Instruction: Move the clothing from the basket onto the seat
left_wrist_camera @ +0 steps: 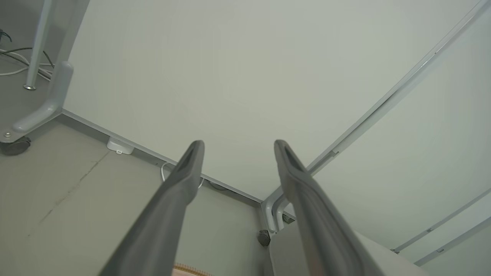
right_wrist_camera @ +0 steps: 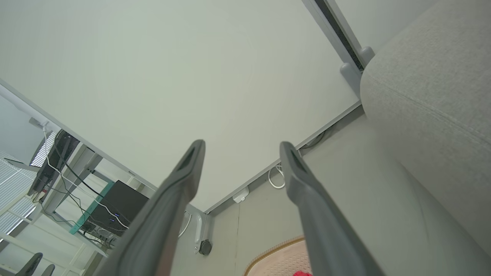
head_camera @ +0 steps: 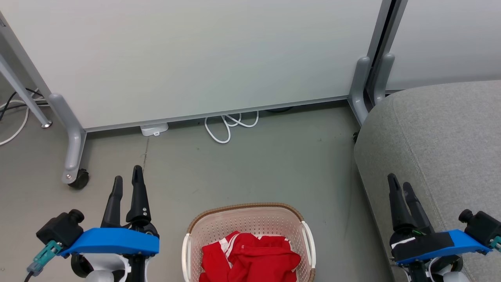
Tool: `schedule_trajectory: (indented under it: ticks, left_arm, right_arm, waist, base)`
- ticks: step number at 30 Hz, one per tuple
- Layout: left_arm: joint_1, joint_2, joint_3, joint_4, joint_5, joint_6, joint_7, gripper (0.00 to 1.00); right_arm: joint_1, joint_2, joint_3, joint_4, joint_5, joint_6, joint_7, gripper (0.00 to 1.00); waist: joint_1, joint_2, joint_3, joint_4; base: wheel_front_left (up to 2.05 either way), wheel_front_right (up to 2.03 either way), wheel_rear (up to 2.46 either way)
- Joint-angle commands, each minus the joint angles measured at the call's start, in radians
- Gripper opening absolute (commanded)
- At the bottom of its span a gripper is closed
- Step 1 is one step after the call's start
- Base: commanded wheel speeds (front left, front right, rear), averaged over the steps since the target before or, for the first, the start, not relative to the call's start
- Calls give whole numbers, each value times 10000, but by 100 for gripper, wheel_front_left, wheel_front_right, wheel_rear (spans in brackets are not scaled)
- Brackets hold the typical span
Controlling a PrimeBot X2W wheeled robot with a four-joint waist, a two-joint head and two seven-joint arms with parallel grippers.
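Observation:
Red clothing (head_camera: 250, 256) with white stripes lies bunched in the cream basket (head_camera: 219, 219), which stands on the floor at the bottom middle of the head view. The grey seat (head_camera: 438, 133) fills the right side. My left gripper (head_camera: 127, 178) hovers open to the left of the basket, with nothing between its fingers. My right gripper (head_camera: 399, 183) is open and empty in front of the seat's edge, right of the basket. The left wrist view has the left gripper (left_wrist_camera: 238, 147) open. In the right wrist view the right gripper (right_wrist_camera: 241, 149) is open, with the basket's rim (right_wrist_camera: 276, 249), a bit of red clothing (right_wrist_camera: 303, 273) and the seat (right_wrist_camera: 429, 80) beyond it.
A pale partition panel (head_camera: 195, 55) on castored metal feet (head_camera: 74, 156) stands behind the basket. A white cable (head_camera: 229, 125) and a small white adapter (head_camera: 154, 128) lie at its base. More cables (head_camera: 15, 113) lie at far left. Bare grey floor (head_camera: 250, 164) stretches between panel and basket.

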Motion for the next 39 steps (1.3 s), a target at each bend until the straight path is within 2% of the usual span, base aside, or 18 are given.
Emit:
schedule_trajectory:
  ticks: [1,14,39]
  left_arm:
    - [-252,84,-128,-105,436,-8,-106,100]
    - [-270,91,-524,123,2443,-76,-469,100]
    - [-290,102,-872,271,4846,-167,-1029,100]
  right_arm:
    - [-189,-76,-36,-160,-475,15,-110,100]
    - [-117,-87,-1,-49,-2301,18,-466,100]
    - [-3,-103,73,4,-4733,23,-1033,100]
  waist:
    - [0,0,-1,11]
    - [0,0,9,43]
    - [0,0,35,89]
  base:
    - [0,0,0]
    - [0,0,0]
    - [0,0,0]
